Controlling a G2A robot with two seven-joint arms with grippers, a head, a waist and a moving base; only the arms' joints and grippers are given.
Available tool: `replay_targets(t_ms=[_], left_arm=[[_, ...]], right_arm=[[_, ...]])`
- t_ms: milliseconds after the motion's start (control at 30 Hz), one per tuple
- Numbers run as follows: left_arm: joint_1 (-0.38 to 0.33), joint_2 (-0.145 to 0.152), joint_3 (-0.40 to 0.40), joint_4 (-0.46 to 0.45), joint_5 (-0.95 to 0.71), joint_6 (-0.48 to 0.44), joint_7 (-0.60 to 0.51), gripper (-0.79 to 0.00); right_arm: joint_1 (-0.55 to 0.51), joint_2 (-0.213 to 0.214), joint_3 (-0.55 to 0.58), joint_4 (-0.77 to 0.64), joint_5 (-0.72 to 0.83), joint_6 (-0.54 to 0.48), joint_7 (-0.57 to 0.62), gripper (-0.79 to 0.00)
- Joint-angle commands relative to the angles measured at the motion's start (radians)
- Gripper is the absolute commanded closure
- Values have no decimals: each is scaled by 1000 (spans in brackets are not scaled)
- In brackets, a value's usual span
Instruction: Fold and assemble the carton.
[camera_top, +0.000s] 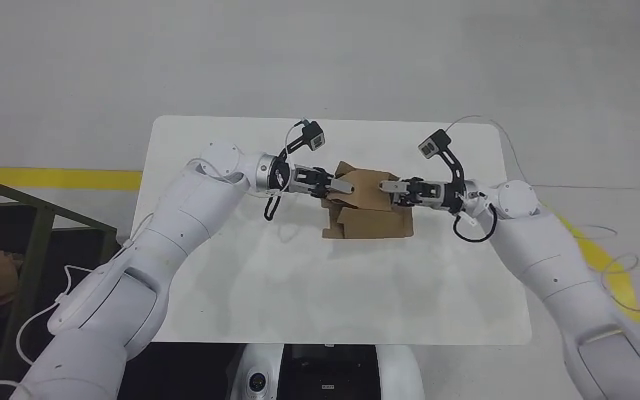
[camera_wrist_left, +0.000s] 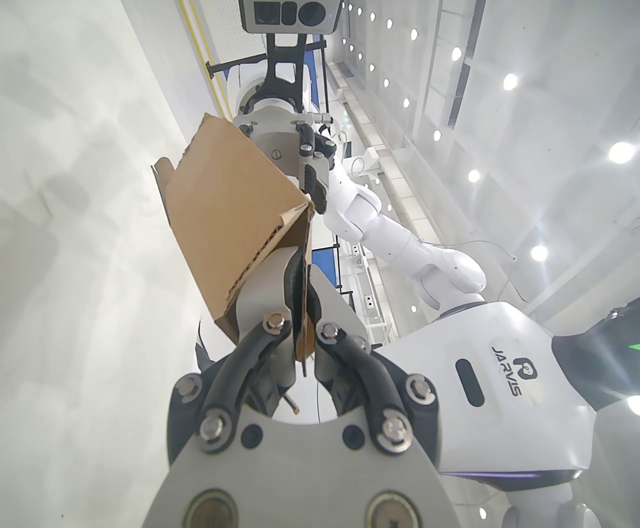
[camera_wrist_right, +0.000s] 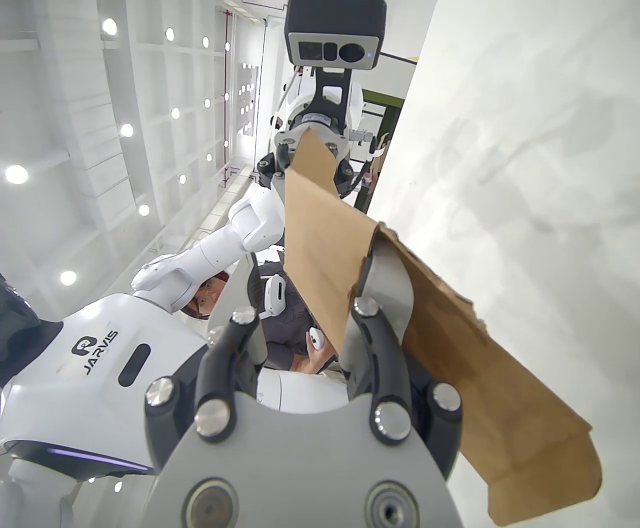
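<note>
The carton (camera_top: 365, 205), brown corrugated cardboard that is partly folded with loose flaps standing out, is seen over the middle of the table (camera_top: 250, 290), a little toward the table's far edge. Whether its underside rests on the table or is lifted clear of it cannot be told.

One end of the carton is gripped by the left gripper (camera_wrist_left: 299, 265). Its fingers are closed tight on the edge of a single cardboard panel, which is pinched between the pads. The other end is met by the right gripper (camera_wrist_right: 312, 260). Its fingers are partly open, with a panel passing between them, and one finger (camera_wrist_right: 385, 280) is tucked against a torn fold of the cardboard. No clamping is seen there. Both grippers are held over the table's middle strip, one to each side of the carton, with the arms stretched in from the table's two near corners.

The table is a plain white slab with rounded corners, and faint grey smudges are seen on its top. It is surrounded by a pale grey floor (camera_top: 100, 70), which is crossed by a yellow line (camera_top: 60, 178) level with the table's far half. A dark green frame (camera_top: 30, 235) stands off the table's left side. Above the table there is a high white ceiling — ribbed, and set with rows of round lamps (camera_wrist_left: 510, 80).
</note>
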Motion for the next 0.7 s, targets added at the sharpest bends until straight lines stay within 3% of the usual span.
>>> replay_targets(t_ms=[0, 433, 667], left_arm=[[-1, 0, 1, 6, 6, 0, 0, 0], [-5, 0, 12, 12, 19, 5, -5, 0], [-7, 0, 15, 17, 18, 6, -6, 0]], right_arm=[[-3, 0, 9, 1, 4, 5, 5, -329], [-26, 0, 47, -20, -3, 40, 40, -329], [-25, -8, 51, -14, -11, 43, 43, -292]])
